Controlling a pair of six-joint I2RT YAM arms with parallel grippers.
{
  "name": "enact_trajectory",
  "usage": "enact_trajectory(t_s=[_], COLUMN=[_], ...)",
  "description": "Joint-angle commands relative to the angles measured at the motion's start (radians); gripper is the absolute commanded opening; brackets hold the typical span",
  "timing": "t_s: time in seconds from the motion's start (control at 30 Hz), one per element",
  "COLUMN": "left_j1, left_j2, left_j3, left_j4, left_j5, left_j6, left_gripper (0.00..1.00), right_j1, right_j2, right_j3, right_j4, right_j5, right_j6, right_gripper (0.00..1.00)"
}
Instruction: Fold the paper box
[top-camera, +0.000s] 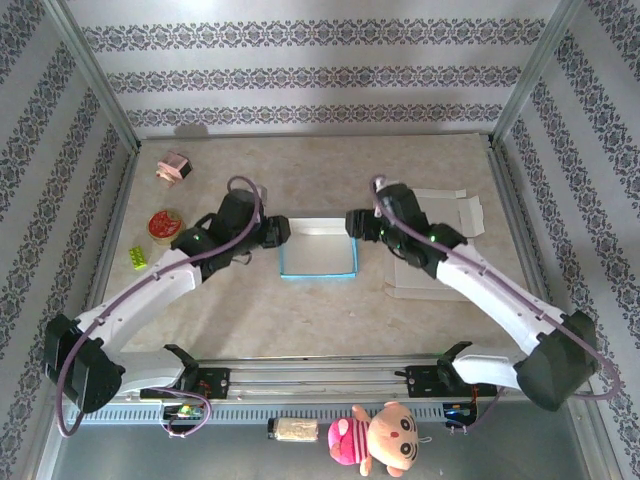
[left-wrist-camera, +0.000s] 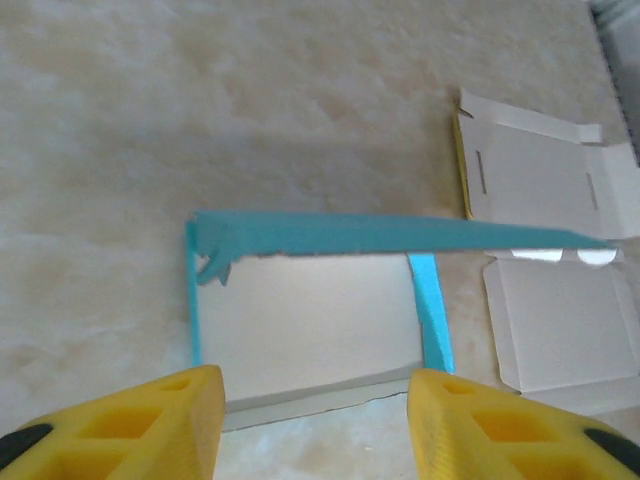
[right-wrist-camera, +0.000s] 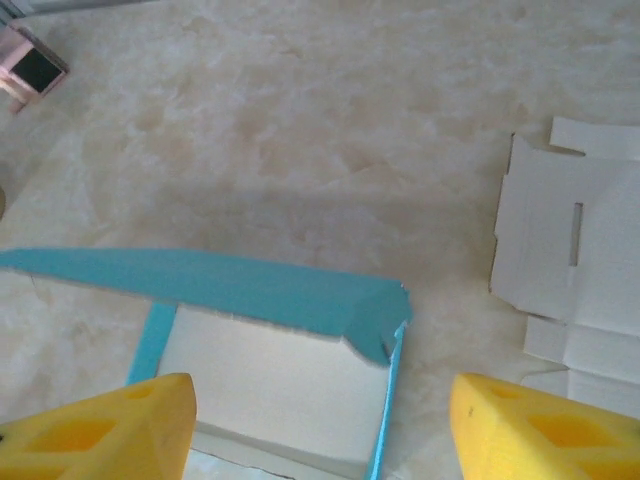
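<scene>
Left gripper (top-camera: 279, 232) stands open at the blue box's (top-camera: 318, 252) ten o'clock corner. Right gripper (top-camera: 354, 222) stands open at two o'clock, both empty.

A lab-style robot test cell: grey-patterned wallpaper panels (top-camera: 300, 75) in aluminium frame posts (top-camera: 92, 75) enclose a beige marble-look tabletop (top-camera: 330, 320), with a metal mounting rail (top-camera: 320, 376) along the frame's bottom edge
</scene>
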Motion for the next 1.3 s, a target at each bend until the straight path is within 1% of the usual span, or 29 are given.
enact_trajectory(t_s=[0.0,0.07,0.13,0.2,0.27,0.33,0.43,0.6,0.7,0.87,0.93,0.97,1.13,1.27], left_j1=[0.03,0.082,0.168,0.225,0.24,0.241,0.241,0.241,0.241,0.241,0.241,0.24,0.24,0.241], left_j2=[0.074,0.11,0.147,0.194,0.247,0.291,0.311,0.34,0.362,0.399,0.404,0.406,0.405,0.397], left_j3=[0.185,0.236,0.26,0.294,0.345,0.389,0.365,0.326,0.305,0.298,0.29,0.288,0.285,0.263], left_j4=[-0.316,-0.36,-0.353,-0.355,-0.386,-0.399,-0.309,-0.216,-0.175,-0.168,-0.163,-0.166,-0.184,-0.154], left_j5=[-0.083,-0.043,0.093,0.211,0.264,0.321,0.399,0.383,0.396,0.409,0.408,0.404,0.382,0.411], left_j6=[0.05,0.069,0.085,0.115,0.151,0.158,0.103,0.053,0.039,0.045,0.048,0.051,0.067,0.036], left_gripper=[0.53,0.56,0.61,0.66,0.69,0.71,0.72,0.73,0.73,0.73,0.73,0.73,0.73,0.73], right_j1=[-0.058,-0.08,-0.096,-0.107,-0.112,-0.113,-0.114,-0.122,-0.14,-0.145,-0.145,-0.144,-0.143,-0.145], right_j2=[0.112,0.176,0.228,0.273,0.318,0.351,0.369,0.363,0.36,0.369,0.37,0.369,0.319,0.314], right_j3=[0.193,0.28,0.338,0.378,0.419,0.435,0.414,0.336,0.288,0.263,0.267,0.269,0.289,0.327], right_j4=[-0.309,-0.391,-0.436,-0.46,-0.489,-0.49,-0.445,-0.36,-0.301,-0.268,-0.273,-0.279,-0.282,-0.29], right_j5=[-0.141,-0.17,-0.196,-0.227,-0.25,-0.302,-0.332,-0.309,-0.364,-0.38,-0.377,-0.363,-0.311,-0.254], right_j6=[-0.048,-0.08,-0.131,-0.163,-0.158,-0.136,-0.052,0.059,0.097,0.105,0.097,0.092,0.023,-0.028], right_gripper=[0.7,0.71,0.7,0.7,0.71,0.75,0.78,0.77,0.72,0.66,0.65,0.66,0.76,0.82])
